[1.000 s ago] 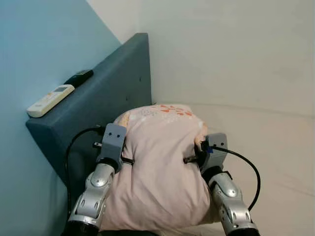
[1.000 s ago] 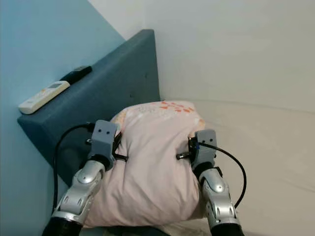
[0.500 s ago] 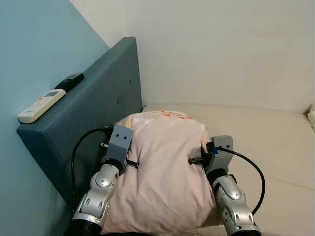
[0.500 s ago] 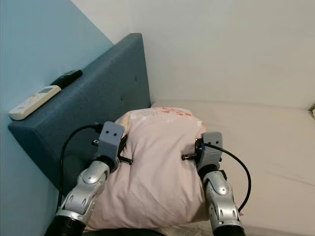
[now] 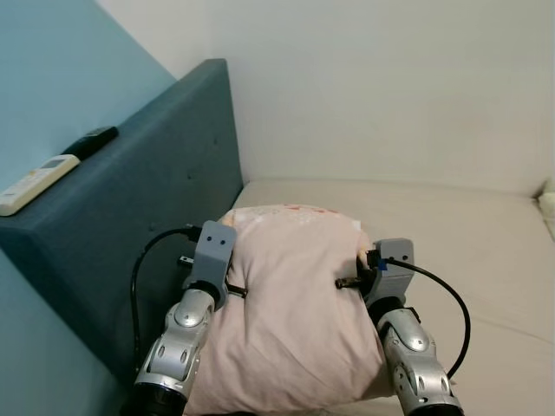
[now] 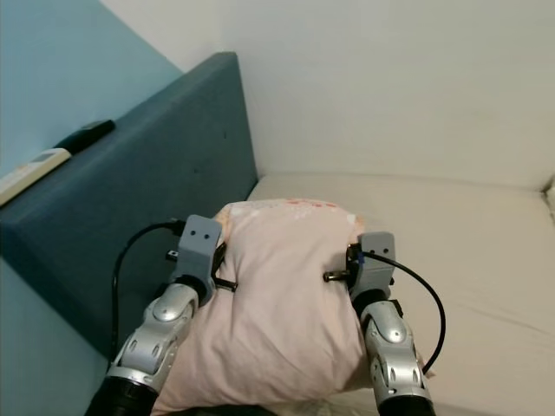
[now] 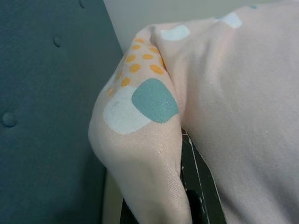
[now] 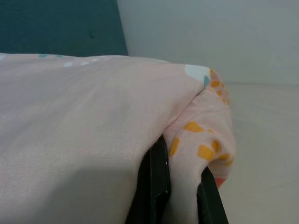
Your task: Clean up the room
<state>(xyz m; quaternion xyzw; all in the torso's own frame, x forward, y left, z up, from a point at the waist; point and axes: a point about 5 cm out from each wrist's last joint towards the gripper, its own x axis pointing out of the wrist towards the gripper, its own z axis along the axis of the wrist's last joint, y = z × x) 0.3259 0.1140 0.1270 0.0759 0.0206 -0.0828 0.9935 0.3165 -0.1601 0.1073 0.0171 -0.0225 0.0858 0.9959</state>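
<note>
**Pillow carried beside the headboard**

The left gripper (image 7: pixel 187 186) and right gripper (image 8: pixel 180 186) each clamp a side fold of the pink pillow (image 5: pixel 299 321), sharing its bulk. It hangs over the mattress (image 5: pixel 468 234), just beside the blue headboard (image 5: pixel 147 208), probably its resting place.

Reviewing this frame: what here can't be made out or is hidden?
- Left gripper fingers: mostly buried in pillow fabric, left wrist view.
- White remote: cut off by the left edge, eye views; buttons too small.
- Mattress beneath the pillow: covered.
</note>
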